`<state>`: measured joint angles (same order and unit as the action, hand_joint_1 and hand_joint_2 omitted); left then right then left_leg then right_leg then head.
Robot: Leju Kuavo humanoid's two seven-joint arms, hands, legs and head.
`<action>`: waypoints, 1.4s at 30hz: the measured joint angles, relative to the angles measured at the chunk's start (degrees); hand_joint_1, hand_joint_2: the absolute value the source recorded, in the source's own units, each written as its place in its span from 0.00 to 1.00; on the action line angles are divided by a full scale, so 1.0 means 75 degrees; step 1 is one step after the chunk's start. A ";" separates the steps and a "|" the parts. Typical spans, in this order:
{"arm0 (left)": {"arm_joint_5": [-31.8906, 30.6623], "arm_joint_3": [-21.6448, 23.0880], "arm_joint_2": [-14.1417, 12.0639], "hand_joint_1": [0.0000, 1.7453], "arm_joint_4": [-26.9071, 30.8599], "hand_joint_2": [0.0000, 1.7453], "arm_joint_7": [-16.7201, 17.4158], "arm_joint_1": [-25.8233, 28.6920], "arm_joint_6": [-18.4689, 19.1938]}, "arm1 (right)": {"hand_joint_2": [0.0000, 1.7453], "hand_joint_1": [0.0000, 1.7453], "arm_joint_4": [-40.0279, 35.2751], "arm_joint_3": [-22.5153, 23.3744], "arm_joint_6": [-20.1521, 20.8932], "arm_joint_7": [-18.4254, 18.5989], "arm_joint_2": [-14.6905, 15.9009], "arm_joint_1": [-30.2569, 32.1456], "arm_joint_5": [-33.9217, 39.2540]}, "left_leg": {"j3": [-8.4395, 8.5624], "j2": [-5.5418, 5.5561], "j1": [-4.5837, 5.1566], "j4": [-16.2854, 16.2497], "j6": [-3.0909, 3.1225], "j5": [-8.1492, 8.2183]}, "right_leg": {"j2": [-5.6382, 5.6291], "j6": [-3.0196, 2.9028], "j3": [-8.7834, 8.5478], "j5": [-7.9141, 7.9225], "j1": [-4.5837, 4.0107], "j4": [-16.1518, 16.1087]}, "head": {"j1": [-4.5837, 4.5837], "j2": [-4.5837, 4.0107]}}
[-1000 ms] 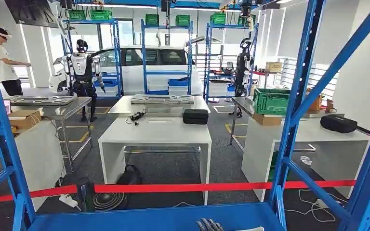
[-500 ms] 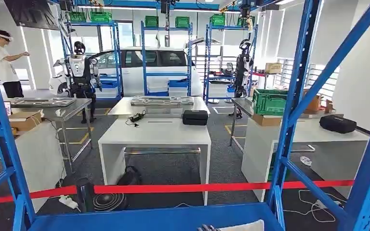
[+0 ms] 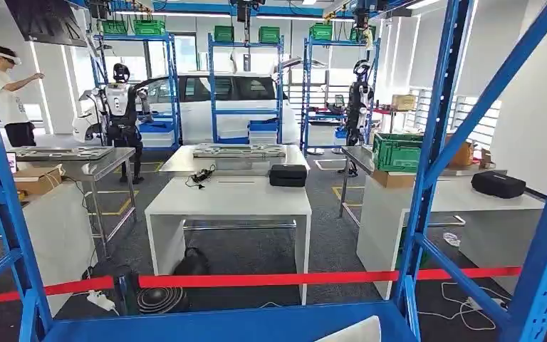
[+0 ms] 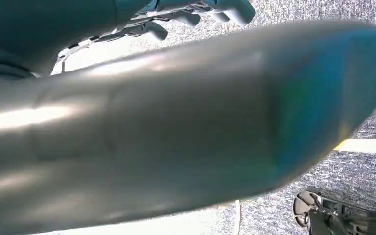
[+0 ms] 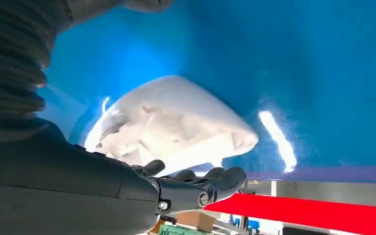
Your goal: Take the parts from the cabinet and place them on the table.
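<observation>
Since the earlier frame the right robot hand [image 5: 196,188] has dropped from the head view. Its fingers curl beside the white moulded plastic part [image 3: 352,332] on the blue metal cabinet shelf [image 3: 206,324]; whether it grips cannot be told. The pick-up seems under way; next, a lift and a turn toward the white tabletop [image 3: 229,194].

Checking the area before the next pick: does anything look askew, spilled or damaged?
Nothing stands out. The white part lies on the blue shelf with the right robot hand at its edge. Beyond the red tape, the white table looks orderly.
</observation>
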<state>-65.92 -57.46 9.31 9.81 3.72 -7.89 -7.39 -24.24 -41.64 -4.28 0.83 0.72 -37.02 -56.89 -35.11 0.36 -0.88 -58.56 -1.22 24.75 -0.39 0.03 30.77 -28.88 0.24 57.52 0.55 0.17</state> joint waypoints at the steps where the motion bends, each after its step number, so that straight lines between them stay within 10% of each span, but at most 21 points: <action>1: 0.0000 0.0000 0.0000 0.00 0.0000 0.00 -0.0003 0.0000 0.0000 | 1.00 0.00 0.0000 0.0000 -0.0018 0.0003 -0.0003 0.0001 0.0003 | 0.0002 0.0000 0.0000 0.0000 0.0000 0.0000 | 0.0000 0.0000 -0.0002 0.0000 0.0000 0.0000 | 0.0000 0.0000; 21: -0.0052 -0.0009 -0.0003 0.00 0.0000 0.00 -0.0009 0.0002 0.0020 | 1.00 0.00 0.0035 0.0032 0.0148 0.0559 0.0183 0.0025 -0.0166 | 0.0023 0.0001 -0.0001 -0.0001 0.0001 -0.0001 | -0.0001 0.0000 -0.0019 -0.0002 0.0002 -0.0001 | 0.0000 0.0000; 24: -0.0064 -0.0015 -0.0009 0.00 0.0000 0.00 0.0000 0.0006 0.0052 | 1.00 0.36 0.0044 0.0061 0.0157 0.0702 0.0327 0.0037 -0.0201 | 0.0034 0.0000 0.0000 -0.0001 0.0006 0.0003 | 0.0000 0.0001 -0.0029 -0.0002 0.0003 -0.0004 | 0.0000 0.0000; 42: -0.0157 -0.0020 -0.0009 0.00 0.0000 0.00 0.0000 -0.0003 0.0099 | 1.00 0.45 0.0070 0.0292 0.0285 0.0790 0.0726 0.0263 -0.0227 | 0.0061 -0.0007 -0.0001 -0.0002 0.0007 0.0005 | -0.0002 0.0009 -0.0053 -0.0005 0.0003 -0.0006 | 0.0000 0.0000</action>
<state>-67.10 -57.61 9.25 9.81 3.72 -7.91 -6.64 -23.71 -39.45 -2.14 6.75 6.16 -35.05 -58.60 -34.66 0.31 -0.89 -58.57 -1.16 24.79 -0.41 0.10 30.37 -28.92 0.27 57.48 0.55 0.17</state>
